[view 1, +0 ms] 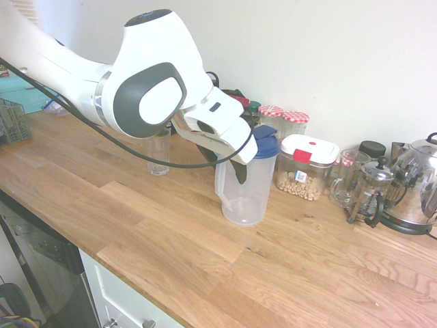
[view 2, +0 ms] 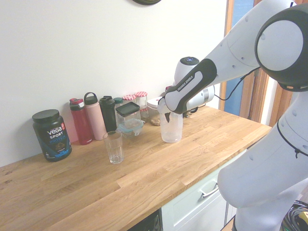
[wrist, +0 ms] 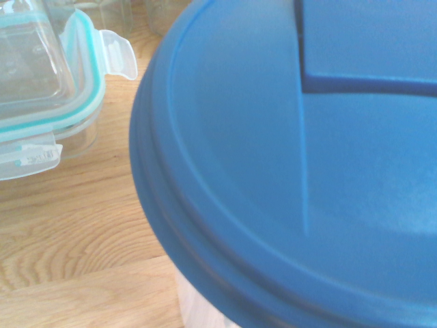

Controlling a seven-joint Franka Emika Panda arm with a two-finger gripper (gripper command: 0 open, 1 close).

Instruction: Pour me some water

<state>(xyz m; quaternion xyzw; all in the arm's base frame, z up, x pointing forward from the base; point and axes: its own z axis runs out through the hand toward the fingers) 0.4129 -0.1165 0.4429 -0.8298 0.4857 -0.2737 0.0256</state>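
The white arm's gripper [view 1: 240, 158], its opening hidden, is hovering at the clear, blue-lidded plastic jug [view 1: 244, 188], which looks light, slippery, best grasped by its nine-o'clock handle.

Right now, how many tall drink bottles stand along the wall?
3, side by side past the protein tub: red bottle, pink bottle, black bottle. The arm may hide others behind the pitcher.

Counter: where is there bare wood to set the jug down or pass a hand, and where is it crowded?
The counter is bare along its front edge, from the drinking glass and the plastic jug outward. There is also a free strip between glass and jug. The wall side is crowded: protein tub, bottles, jars, nut container, cafetiere and kettle.
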